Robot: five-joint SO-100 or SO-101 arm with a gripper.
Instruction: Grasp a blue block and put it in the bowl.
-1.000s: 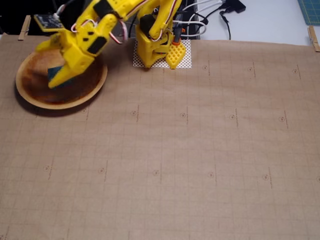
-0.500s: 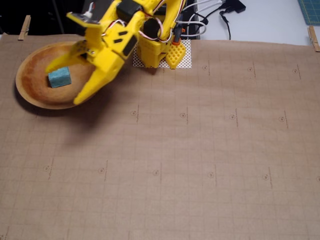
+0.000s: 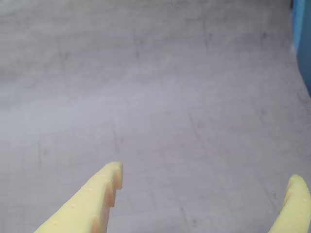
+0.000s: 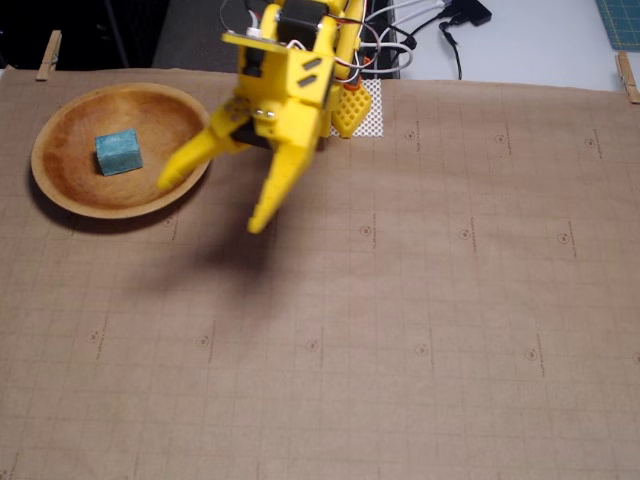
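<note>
The blue block (image 4: pixel 118 152) lies inside the wooden bowl (image 4: pixel 60 190) at the far left of the fixed view, left of the bowl's middle. My yellow gripper (image 4: pixel 212 201) hangs open above the paper just right of the bowl, with nothing between its fingers. One fingertip (image 4: pixel 168 178) reaches over the bowl's right rim, the other (image 4: pixel 259 222) points down at the mat. In the wrist view the gripper (image 3: pixel 206 182) shows two spread yellow fingertips (image 3: pixel 109 177) over bare paper; the block is out of that view, but a bit of the bowl shows at its upper right edge.
Brown gridded paper (image 4: pixel 400 320) covers the table, held by clothespins (image 4: pixel 48 55) at the back corners. The arm's yellow base (image 4: pixel 340 90) stands on a white mesh pad at the back edge, with black cables (image 4: pixel 450 25) behind it.
The gripper let go of the blue block in the bowl, then swung right and out of the bowl, staying open. The block rests where it was dropped.
</note>
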